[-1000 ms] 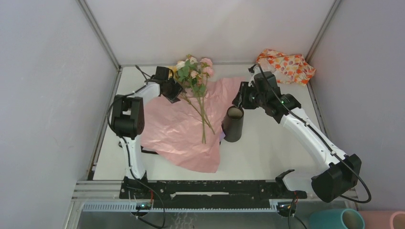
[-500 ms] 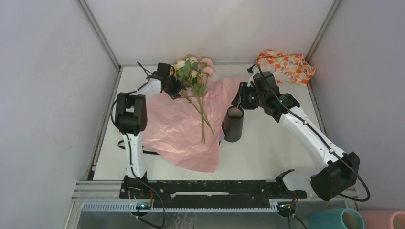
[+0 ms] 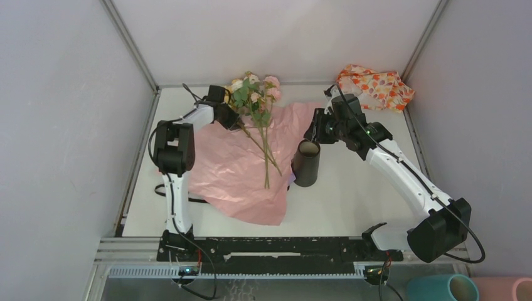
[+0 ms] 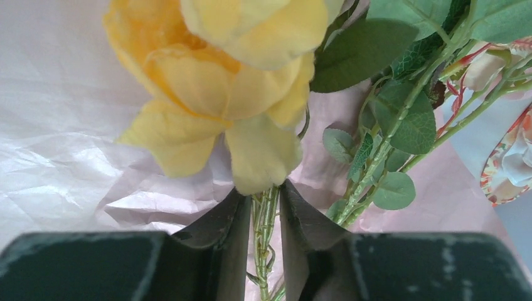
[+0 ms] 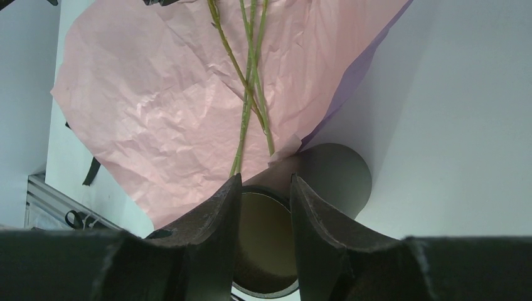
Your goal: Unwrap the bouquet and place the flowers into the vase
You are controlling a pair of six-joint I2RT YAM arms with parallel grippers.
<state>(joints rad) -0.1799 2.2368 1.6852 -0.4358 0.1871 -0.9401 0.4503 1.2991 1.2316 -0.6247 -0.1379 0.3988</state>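
The bouquet's paper [image 3: 238, 169] lies spread flat, pink side up, with a purple edge [image 5: 357, 81] showing. The flowers [image 3: 254, 94] lie across it, heads toward the far wall and thin green stems [image 5: 248, 94] pointing at the vase. My left gripper [image 4: 263, 191] [image 3: 235, 122] is shut on the stem [image 4: 266, 219] just below a yellow rose [image 4: 219, 81]. The black vase [image 3: 306, 163] stands upright at the paper's right edge. My right gripper [image 5: 265, 179] [image 3: 315, 132] hovers open just over its pale mouth [image 5: 263, 244], with nothing between the fingers.
An orange-flowered cloth [image 3: 375, 86] lies in the far right corner. A teal cylinder [image 3: 442, 288] and a pink cylinder [image 3: 511, 290] sit below the table's near edge. Black ribbon [image 3: 160, 188] trails from under the paper's left side. Grey walls enclose three sides.
My left gripper moved slightly down and sideways, and its jaws narrowed from wide open onto the yellow rose's stem. The right arm has barely shifted.
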